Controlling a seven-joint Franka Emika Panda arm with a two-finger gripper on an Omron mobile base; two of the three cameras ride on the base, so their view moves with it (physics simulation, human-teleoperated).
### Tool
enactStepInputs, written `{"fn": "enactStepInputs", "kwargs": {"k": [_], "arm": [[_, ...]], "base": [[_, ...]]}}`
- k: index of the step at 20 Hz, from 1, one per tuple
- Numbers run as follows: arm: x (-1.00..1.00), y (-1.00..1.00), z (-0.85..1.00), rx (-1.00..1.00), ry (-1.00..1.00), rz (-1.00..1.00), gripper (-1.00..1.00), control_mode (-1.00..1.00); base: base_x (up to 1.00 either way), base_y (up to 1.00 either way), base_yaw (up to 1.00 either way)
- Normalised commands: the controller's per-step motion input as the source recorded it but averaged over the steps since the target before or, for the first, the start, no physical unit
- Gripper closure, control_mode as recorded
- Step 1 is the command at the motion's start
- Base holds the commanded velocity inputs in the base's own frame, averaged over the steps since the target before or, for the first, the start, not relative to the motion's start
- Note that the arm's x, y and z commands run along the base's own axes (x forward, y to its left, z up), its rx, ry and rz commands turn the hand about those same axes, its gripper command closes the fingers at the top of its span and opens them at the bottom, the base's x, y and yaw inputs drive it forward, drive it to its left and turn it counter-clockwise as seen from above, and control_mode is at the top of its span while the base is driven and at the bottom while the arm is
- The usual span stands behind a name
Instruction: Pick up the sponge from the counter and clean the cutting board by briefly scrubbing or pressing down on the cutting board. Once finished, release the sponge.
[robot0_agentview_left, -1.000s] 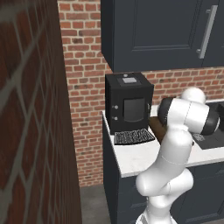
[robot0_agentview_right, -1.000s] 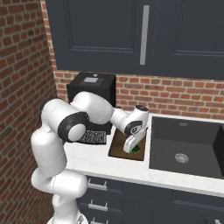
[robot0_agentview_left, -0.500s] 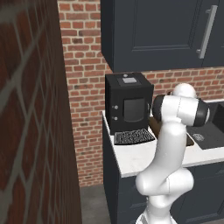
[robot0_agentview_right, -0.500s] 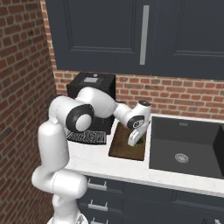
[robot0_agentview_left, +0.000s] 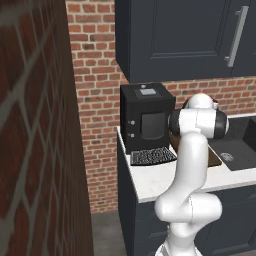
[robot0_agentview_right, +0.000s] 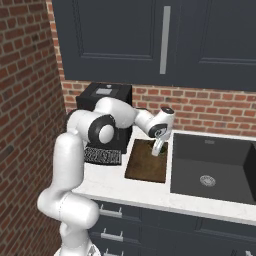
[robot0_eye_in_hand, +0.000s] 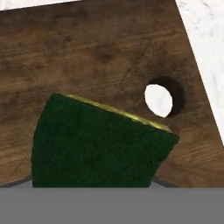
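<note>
1. Right base view sets the gripper (robot0_agentview_right: 158, 148) at frame centre, pointing down over the far end of the board (robot0_agentview_right: 145, 165), beside the sink (robot0_agentview_right: 210, 167) that fills the centre right.
2. A small dark block sits between the fingers there; the sponge (robot0_agentview_right: 157, 152) is hard to make out at this size.
3. Hand view settles it: the sponge (robot0_eye_in_hand: 98, 146) fills the lower left and centre, green face toward the camera, yellow layer along its upper edge, with the board (robot0_eye_in_hand: 96, 57) behind it.
4. The jaws are clamped on the sponge, though the fingertips themselves are hidden behind it.
5. The hand view also shows a round hole (robot0_eye_in_hand: 159, 99) through the board at centre right, and white counter (robot0_eye_in_hand: 205, 39) at the upper right.
6. Left base view has the arm covering the gripper; a strip of board (robot0_agentview_left: 215, 159) shows at centre right, beside a black tray (robot0_agentview_left: 152, 156) and a black appliance (robot0_agentview_left: 147, 117).
</note>
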Motion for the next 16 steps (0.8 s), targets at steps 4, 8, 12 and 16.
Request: {"fn": "enactStepInputs", "kwargs": {"k": [4, 8, 12, 16], "arm": [[-0.42, 0.30, -0.20, 0.00, -0.04, 0.37, 1.00, -1.00], [-1.00, 0.48, -0.33, -0.01, -0.07, 0.31, 1.00, -1.00], [-1.00, 0.44, -0.18, 0.00, -0.08, 0.23, 1.00, -1.00], [-1.00, 0.65, 0.00, 0.00, -0.13, 0.12, 1.00, -1.00]], "base": [[0.00, 0.00, 0.00], [0.00, 0.00, 0.00], [0.00, 0.00, 0.00], [0.00, 0.00, 0.00]]}}
